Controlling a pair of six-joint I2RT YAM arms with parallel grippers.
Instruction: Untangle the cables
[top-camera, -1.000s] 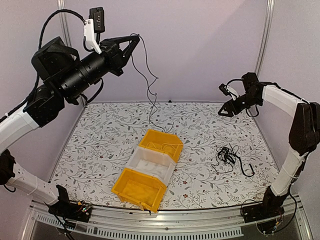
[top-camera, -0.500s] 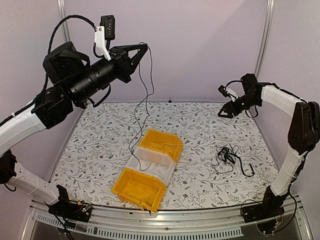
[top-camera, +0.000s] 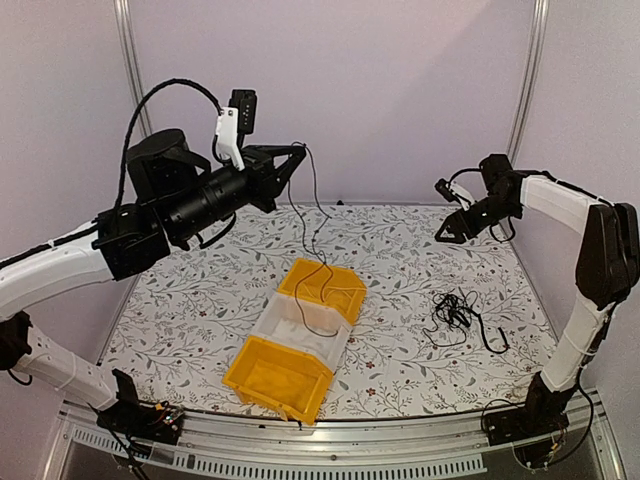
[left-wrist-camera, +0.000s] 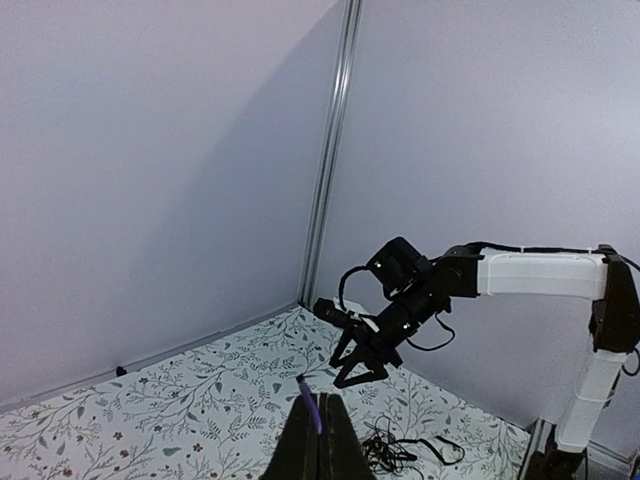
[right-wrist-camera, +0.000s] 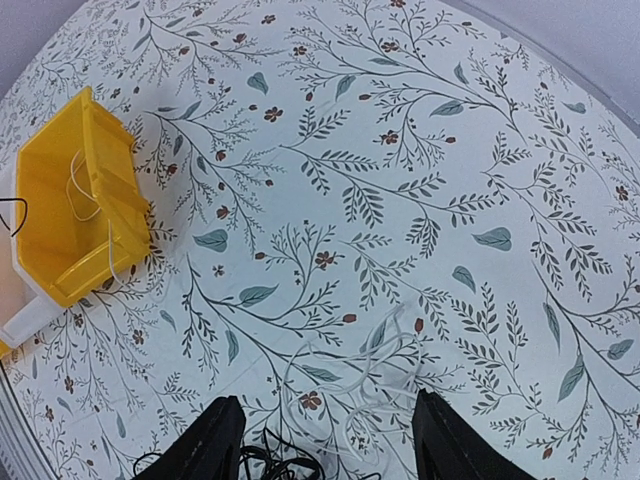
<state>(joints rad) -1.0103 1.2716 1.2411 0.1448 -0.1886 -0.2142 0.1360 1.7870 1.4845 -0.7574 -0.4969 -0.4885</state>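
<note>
the black cable (top-camera: 303, 232) ends looped in the clear bin (top-camera: 280, 325); if it catches the rim, a pull could drag the bin. the other cables (top-camera: 455, 312) lie tangled to its right. beyond, my right gripper (top-camera: 445, 228) gapes empty; my left gripper (top-camera: 298, 152), high up, pinches that cable.

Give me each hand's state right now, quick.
Left hand: closed on a thin black cable, held up high.
Right hand: open, holding nothing.
</note>
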